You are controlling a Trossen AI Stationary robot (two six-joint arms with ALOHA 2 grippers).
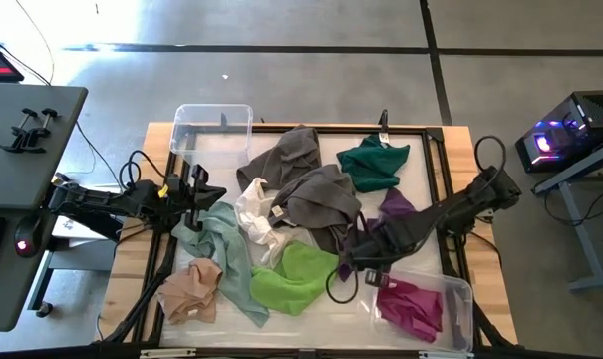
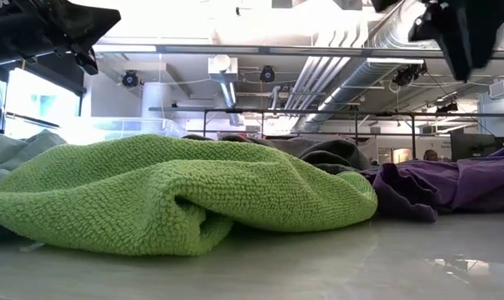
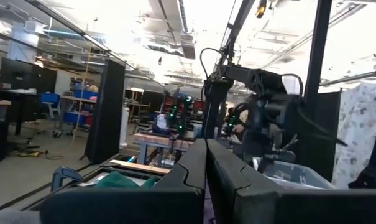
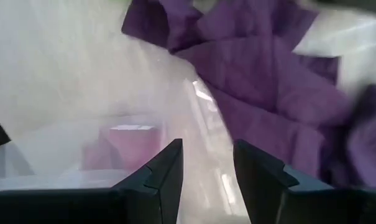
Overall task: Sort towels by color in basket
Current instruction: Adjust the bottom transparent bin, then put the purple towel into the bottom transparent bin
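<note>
the towels lie scattered across the worktop in the high view, a magenta towel in a clear bin. right wrist view: right gripper fingers apart, empty, near the purple towel. left wrist view: left gripper fingers pressed together.

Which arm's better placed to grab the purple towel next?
Right, probably. The right gripper is open, empty and next to the purple towel. The left gripper is shut at the table's far left edge.
</note>
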